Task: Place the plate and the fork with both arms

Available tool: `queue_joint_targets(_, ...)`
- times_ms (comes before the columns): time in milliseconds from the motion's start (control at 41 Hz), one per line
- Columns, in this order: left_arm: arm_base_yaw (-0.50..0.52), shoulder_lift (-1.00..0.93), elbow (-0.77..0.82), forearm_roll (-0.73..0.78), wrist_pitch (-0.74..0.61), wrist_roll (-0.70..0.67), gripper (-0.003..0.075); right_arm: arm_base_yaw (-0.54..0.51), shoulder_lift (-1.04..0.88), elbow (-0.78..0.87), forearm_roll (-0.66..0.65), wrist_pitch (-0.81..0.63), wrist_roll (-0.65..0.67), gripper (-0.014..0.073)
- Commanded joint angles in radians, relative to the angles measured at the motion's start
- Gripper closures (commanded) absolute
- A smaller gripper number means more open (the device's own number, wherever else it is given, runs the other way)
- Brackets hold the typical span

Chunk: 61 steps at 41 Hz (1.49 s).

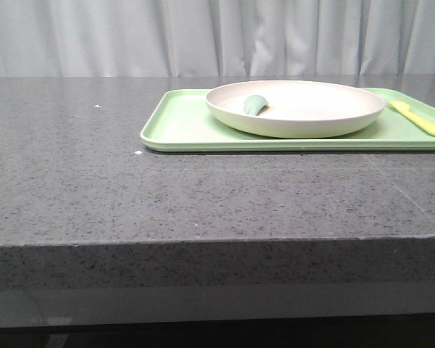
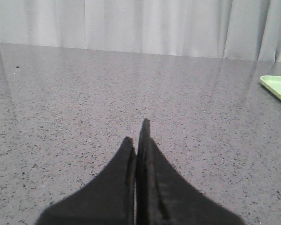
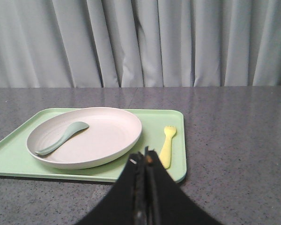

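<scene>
Tabletop edge: in the front view the grey speckled tabletop [image 1: 167, 196] ends nearest the camera in a thick stone lip; the wide near part bears nothing but a few small white specks.
Left gripper: seen only in the left wrist view, the black left gripper [image 2: 139, 136] has its two fingers pressed together with nothing between them; it sits over bare tabletop, well apart from the tray, of which only a green corner shows at the edge of that view.
Right gripper: seen only in the right wrist view, the black right gripper [image 3: 144, 157] also has its fingers together and holds nothing; it is held up well short of the tray, pointing toward the tray and the fork.
Tray: a flat light-green tray [image 1: 175, 125] lies on the far right part of the tabletop and runs off the right edge of the front view.
Plate: the cream-white plate [image 1: 304, 116] rests on the tray, filling much of its middle.
Green utensil: a muted green utensil [image 1: 255, 105] lies inside the plate, on its left side.
Fork: the pale-yellow fork [image 1: 418, 118] lies flat on the tray just right of the plate, not touching it, its tines pointing to the far side.
Backdrop: a pale pleated curtain [image 1: 217, 36] hangs behind the tabletop's far edge.
</scene>
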<state>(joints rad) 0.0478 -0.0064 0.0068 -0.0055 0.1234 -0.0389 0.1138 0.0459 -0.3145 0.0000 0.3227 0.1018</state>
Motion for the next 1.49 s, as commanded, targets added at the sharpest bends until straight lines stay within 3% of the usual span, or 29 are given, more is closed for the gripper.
queue_joint_targets(0, 0.001, -0.022, 0.002, -0.007, -0.091, -0.011, 0.0738, 0.001, 0.011, -0.026, -0.013, -0.087, -0.007, 0.0658)
queue_joint_targets(391, 0.001, -0.022, 0.002, -0.007, -0.091, -0.011, 0.0738, 0.001, 0.011, -0.013, -0.021, -0.094, -0.007, 0.0658)
queue_joint_targets(830, 0.001, -0.020, 0.002, -0.007, -0.091, -0.011, 0.0738, -0.045, -0.046, 0.335, -0.020, -0.191, -0.007, 0.0658)
queue_joint_targets(1465, 0.001, -0.020, 0.002, -0.007, -0.091, -0.011, 0.0738, -0.052, -0.075, 0.339, -0.020, -0.151, -0.007, 0.0658)
